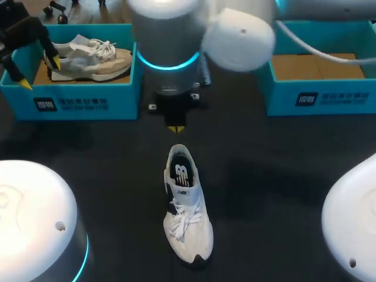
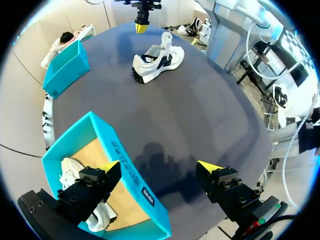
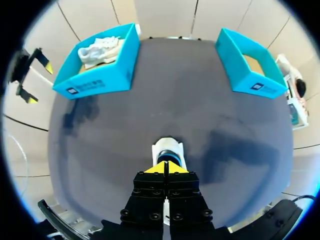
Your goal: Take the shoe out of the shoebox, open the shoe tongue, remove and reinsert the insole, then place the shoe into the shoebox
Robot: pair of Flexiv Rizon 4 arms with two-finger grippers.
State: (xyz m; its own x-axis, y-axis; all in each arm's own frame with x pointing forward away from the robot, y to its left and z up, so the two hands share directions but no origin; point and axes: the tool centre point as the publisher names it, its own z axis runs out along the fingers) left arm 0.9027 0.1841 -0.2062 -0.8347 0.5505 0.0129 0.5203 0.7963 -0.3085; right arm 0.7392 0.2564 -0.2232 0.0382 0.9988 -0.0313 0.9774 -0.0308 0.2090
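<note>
From above, the white shoe (image 1: pixel 185 205) lies on the dark table (image 1: pixel 282 176) near the middle. Its toe points to the near edge, its opening faces up and the insole shows inside. Just beyond its heel hangs the right gripper (image 1: pixel 175 127). Its black body and yellow tips show below the arm's bulk, and the fingers are shut. At far left stands the left shoebox (image 1: pixel 76 100), holding a beige shoe (image 1: pixel 88 56). The left gripper (image 1: pixel 41 73) hovers over that box's left end with its fingers well apart. The right shoebox (image 1: pixel 329 97) stands at far right, showing a bare cardboard floor and partly covered by the arm and a cable.

In the left wrist view, the left gripper (image 2: pixel 160 167) is spread wide and grips nothing. One finger hangs over the left shoebox (image 2: pixel 125 165) and hides part of the beige shoe (image 2: pixel 70 175). The white shoe (image 2: pixel 157 57) is well ahead, resting on its sole.

In the right wrist view, the right gripper's (image 3: pixel 166 167) yellow tips are pressed together with nothing between them. Only the heel end of the white shoe (image 3: pixel 167 149) peeks out just ahead of them. Both boxes stand far ahead.
</note>
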